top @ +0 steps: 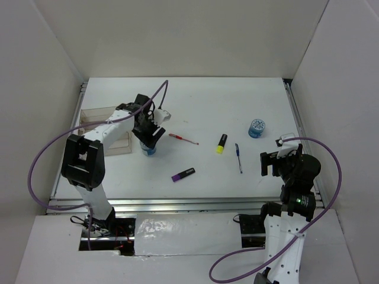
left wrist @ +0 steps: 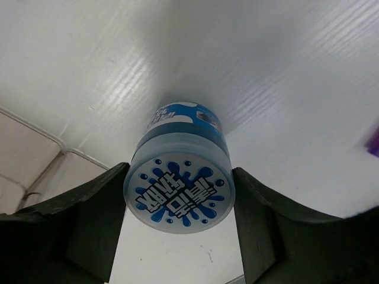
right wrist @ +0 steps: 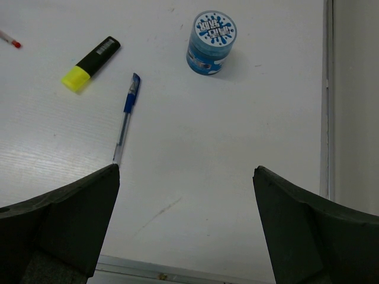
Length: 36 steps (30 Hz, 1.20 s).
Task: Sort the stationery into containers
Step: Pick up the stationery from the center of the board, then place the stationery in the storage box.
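My left gripper (top: 148,140) is shut on a blue round tub (top: 148,149) just right of the clear organiser tray (top: 98,113). In the left wrist view the tub (left wrist: 179,192) sits between both fingers, with its white patterned top facing the camera and the tray (left wrist: 35,171) at left. My right gripper (top: 273,158) is open and empty; in its wrist view it (right wrist: 186,177) hovers over bare table. A second blue tub (top: 257,128) (right wrist: 212,42), a yellow highlighter (top: 221,143) (right wrist: 90,63), a blue pen (top: 238,158) (right wrist: 127,116), a red pen (top: 183,139) (right wrist: 9,39) and a purple highlighter (top: 183,174) (left wrist: 374,142) lie on the table.
White walls close in the table on the left, back and right. A metal rail (top: 177,204) runs along the near edge and shows in the right wrist view (right wrist: 177,273). Purple cables loop off both arms.
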{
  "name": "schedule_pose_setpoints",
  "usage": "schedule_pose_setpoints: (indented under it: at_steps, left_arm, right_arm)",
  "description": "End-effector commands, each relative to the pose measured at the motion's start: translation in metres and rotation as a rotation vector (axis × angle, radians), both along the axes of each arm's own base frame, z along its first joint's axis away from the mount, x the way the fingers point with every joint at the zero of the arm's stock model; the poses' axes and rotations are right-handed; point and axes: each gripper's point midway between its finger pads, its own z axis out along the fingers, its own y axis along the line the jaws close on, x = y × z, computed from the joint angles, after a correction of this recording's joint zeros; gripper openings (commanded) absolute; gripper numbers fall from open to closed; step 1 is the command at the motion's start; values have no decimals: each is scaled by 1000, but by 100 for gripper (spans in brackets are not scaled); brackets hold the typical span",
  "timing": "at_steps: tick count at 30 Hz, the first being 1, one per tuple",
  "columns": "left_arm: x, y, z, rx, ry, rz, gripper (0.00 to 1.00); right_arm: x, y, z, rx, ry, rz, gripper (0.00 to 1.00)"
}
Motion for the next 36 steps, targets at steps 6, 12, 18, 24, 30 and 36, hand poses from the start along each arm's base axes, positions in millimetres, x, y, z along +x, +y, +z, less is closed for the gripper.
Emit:
schedule_pose_setpoints:
  at_steps: [6,12,18,24,30,36]
  left_arm:
    - [68,-12,148,-186,-250,78,18]
    - [117,74,172,-144,-303,299,8]
    - [141,179,160,-143,-324,538,4]
    - [150,248,137,-135,-325,692,2]
    - [154,270,110,-95,-287,719,1]
    - [156,277,85,-58,-261,730,1]
  right_arm:
    - [0,-1,-3,-3,16,-1,100]
    - [0,-1,-3,-4,16,2,100]
    - [0,-1,-5,-2,20,3,100]
    - [0,-1,-4,-3,20,5,100]
    - [0,-1,-5,-4,22,2,100]
    - [1,-2,-5,-4,22,2,100]
